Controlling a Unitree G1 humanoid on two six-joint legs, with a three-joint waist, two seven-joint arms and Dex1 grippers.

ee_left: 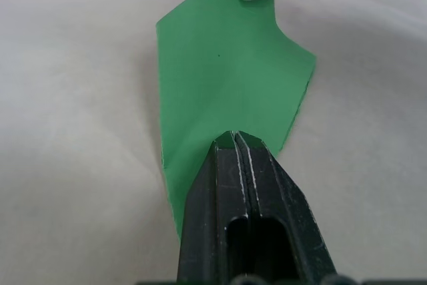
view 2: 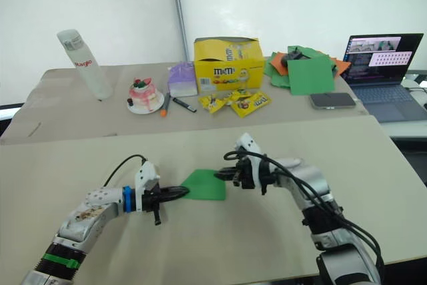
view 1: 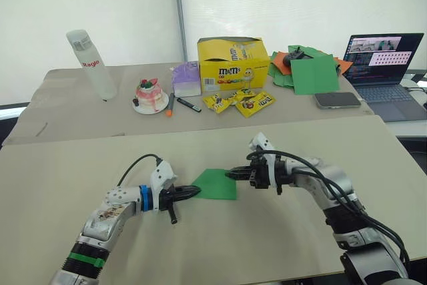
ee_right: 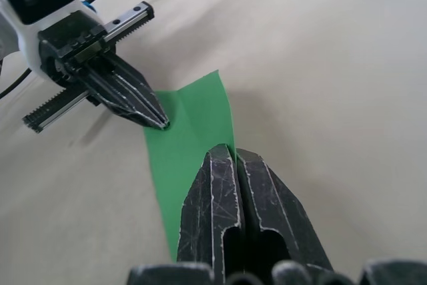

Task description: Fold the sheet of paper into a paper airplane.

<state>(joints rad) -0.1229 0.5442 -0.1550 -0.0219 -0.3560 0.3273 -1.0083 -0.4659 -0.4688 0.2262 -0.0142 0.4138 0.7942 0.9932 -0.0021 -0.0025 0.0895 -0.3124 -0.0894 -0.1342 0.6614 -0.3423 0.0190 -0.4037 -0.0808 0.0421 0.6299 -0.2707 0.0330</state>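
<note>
The sheet of paper (view 1: 215,184) lies on the near worktop (view 1: 280,238), between the two tools, flat in part with one side lifted. The left tool (view 1: 193,192) is clenched on the sheet's left corner, and the right tool (view 1: 230,174) is clenched on its right edge, fingers pressed together on the paper in both wrist views. On the far worktop (view 1: 67,108) stand a yellow candy box (view 1: 233,63), a bottle (view 1: 91,64) and a laptop (view 1: 385,71).
</note>
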